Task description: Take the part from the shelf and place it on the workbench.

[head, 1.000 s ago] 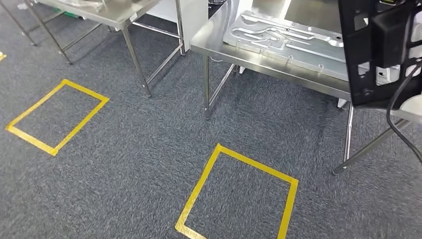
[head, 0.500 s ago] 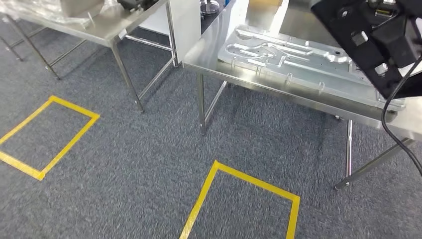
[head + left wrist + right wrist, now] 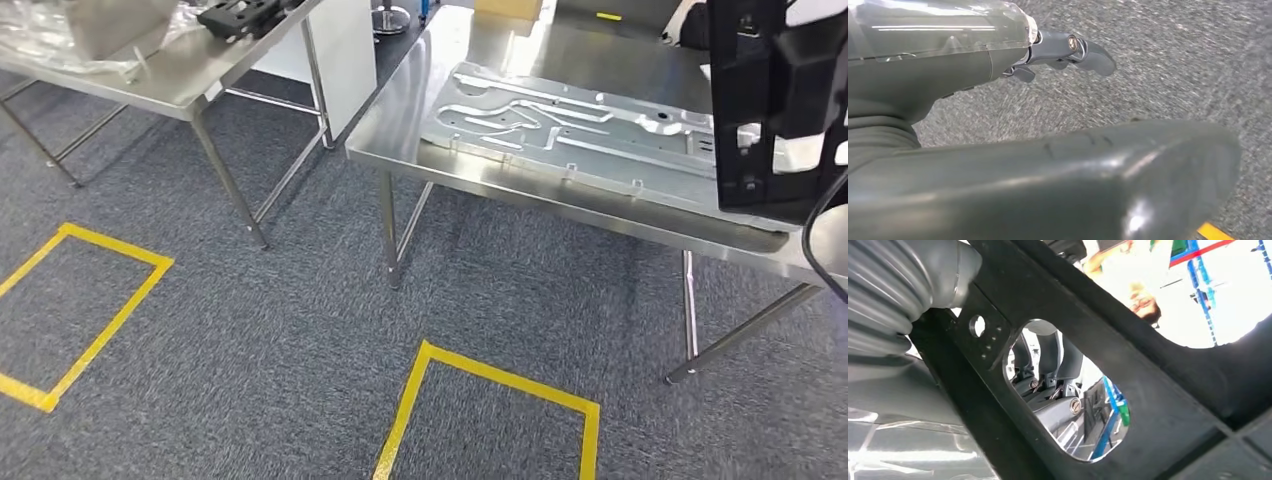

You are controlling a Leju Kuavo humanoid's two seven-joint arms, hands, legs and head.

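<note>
Grey-blue carpet (image 3: 250,330) covers the floor, marked with yellow tape squares (image 3: 490,410), one at the near edge of the head view and another at its left edge. The left hand (image 3: 1048,165) hangs low over this carpet; in the left wrist view its thick thumb and darker fingers (image 3: 1083,49) lie apart with nothing between them, so the hand is released.

Beyond the near tape square stands the steel workbench (image 3: 410,110) on thin metal legs. A large pale metal plate (image 3: 570,125) with raised channels lies flat on it, running along the bench's near edge from close to the near left corner toward the right end. The rest of the bench top behind the plate is polished steel with a cardboard box at the far side.

Over the right end of the bench the black part (image 3: 765,100) is held up in the air, upright, a flat frame with cut-out openings and small holes, its lower edge above the plate's right end. A black cable (image 3: 815,230) loops down beside it. In the right wrist view the right hand (image 3: 1048,370) grasps this part: its fingers show through one of the frame's openings, curled against the black bar, with the ribbed wrist cover just behind.

Farther left stands a second steel table (image 3: 170,70) carrying a black object (image 3: 240,15) at its far right corner and clear plastic wrap (image 3: 50,40).
</note>
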